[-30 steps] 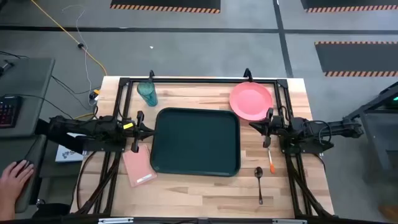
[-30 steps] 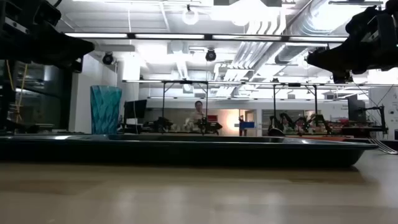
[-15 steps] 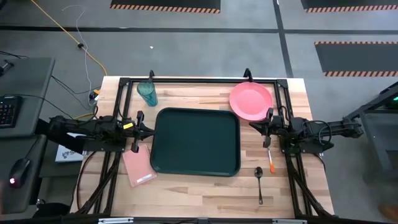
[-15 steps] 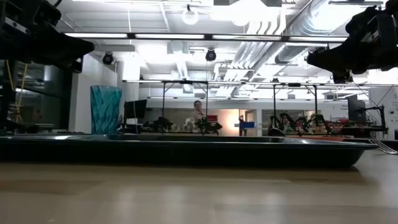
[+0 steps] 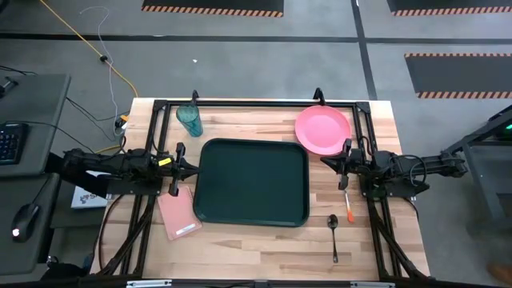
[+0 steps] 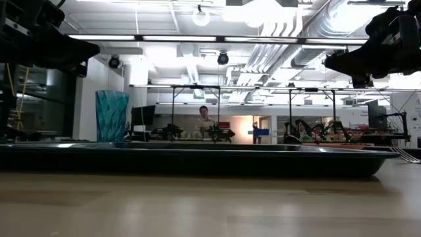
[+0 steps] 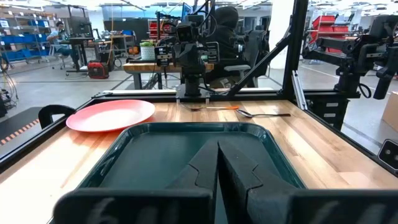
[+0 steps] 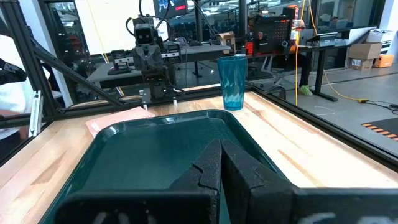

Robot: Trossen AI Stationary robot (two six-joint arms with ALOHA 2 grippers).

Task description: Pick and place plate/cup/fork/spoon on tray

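Observation:
The dark green tray (image 5: 252,182) lies flat at the table's middle. The salmon-pink plate (image 5: 323,130) lies flat at the far right. The teal cup (image 5: 190,120) stands upright at the far left. The orange-handled fork (image 5: 347,202) and the dark spoon (image 5: 334,234) lie on the table right of the tray. My left gripper (image 5: 182,168) hovers shut at the tray's left edge; its closed fingers (image 7: 217,163) touch nothing. My right gripper (image 5: 339,164) hovers shut at the tray's right edge, near the fork's tines; its closed fingers (image 8: 221,163) touch nothing.
A pink rectangular pad (image 5: 178,214) lies left of the tray's near corner. A black frame (image 5: 256,104) runs round the table's far and side edges. Bare wood (image 5: 256,248) lies along the near edge. A person moves in the room behind (image 6: 204,118).

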